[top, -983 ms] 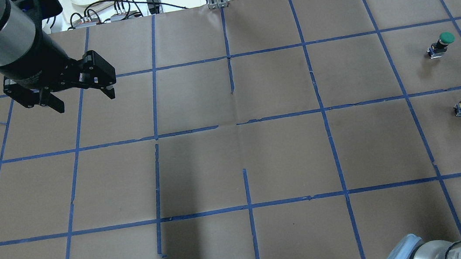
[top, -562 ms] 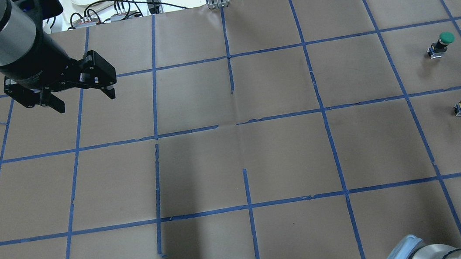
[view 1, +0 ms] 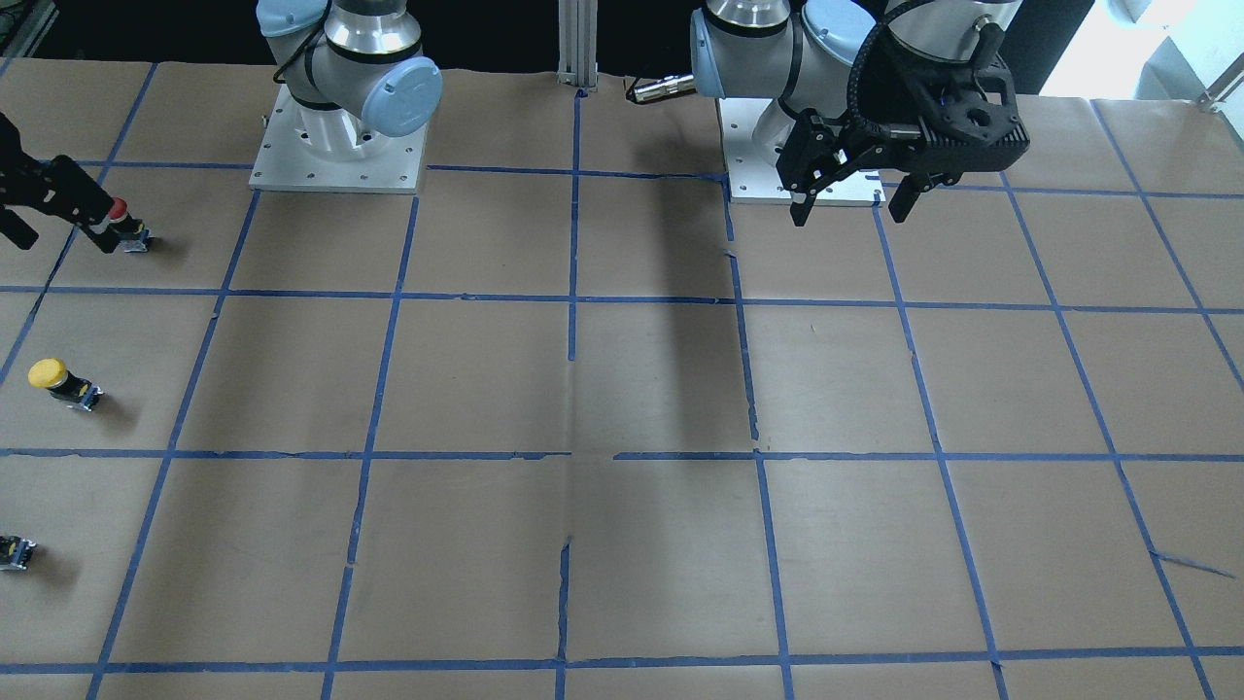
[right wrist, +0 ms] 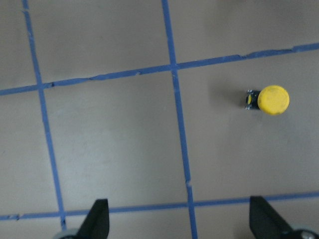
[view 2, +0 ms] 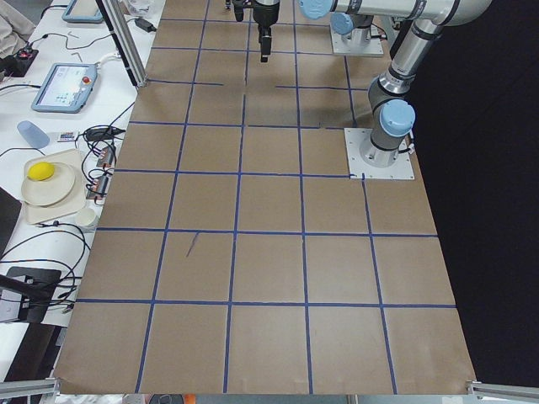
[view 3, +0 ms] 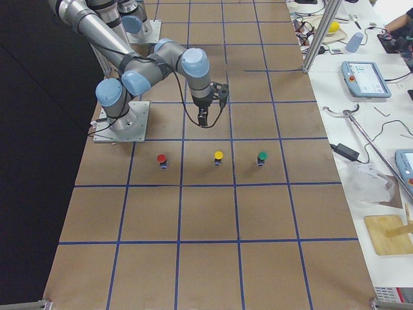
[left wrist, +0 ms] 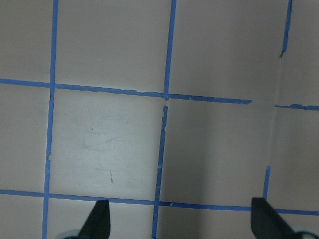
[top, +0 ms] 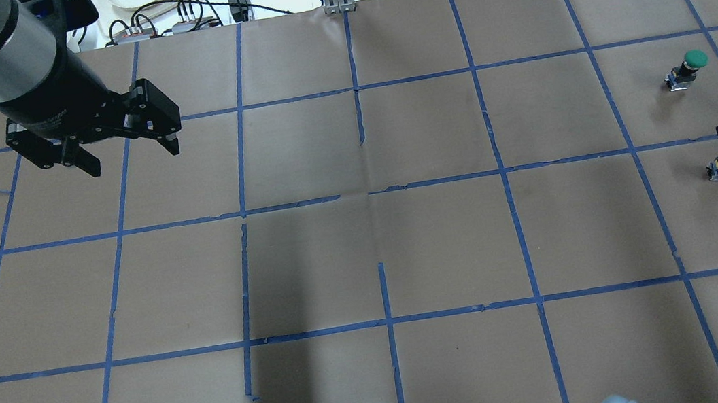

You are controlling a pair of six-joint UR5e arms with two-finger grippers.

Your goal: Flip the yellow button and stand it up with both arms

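**A:** What sat closest to you, at the right-hand end of the table?

**B:** Three little switches in a row on the brown paper table top [view 3: 213, 213] with its grid of blue tape. The small yellow-capped push-button switch [view 3: 218, 157] was the middle one. It stood cap up on its short black body. A red-capped button [view 3: 161, 159] was on the side towards the robot and a green-capped button [view 3: 262, 157] was on the other. Each was in its own square, well apart from the others.

**A:** Was anything gripping the yellow one?

**B:** No. The black two-finger right gripper [right wrist: 180, 223] hung above the paper near it, its fingers spread wide with nothing between them. From that wrist's own camera the yellow switch lay off to one side, out ahead of one fingertip [right wrist: 264, 219], and touched only the table.

**A:** And further off?

**B:** Far down the table was the black left gripper [top: 133, 157] on its silver arm. It hung over plain paper and tape lines. Its fingers were spread just as wide, and it was empty too.
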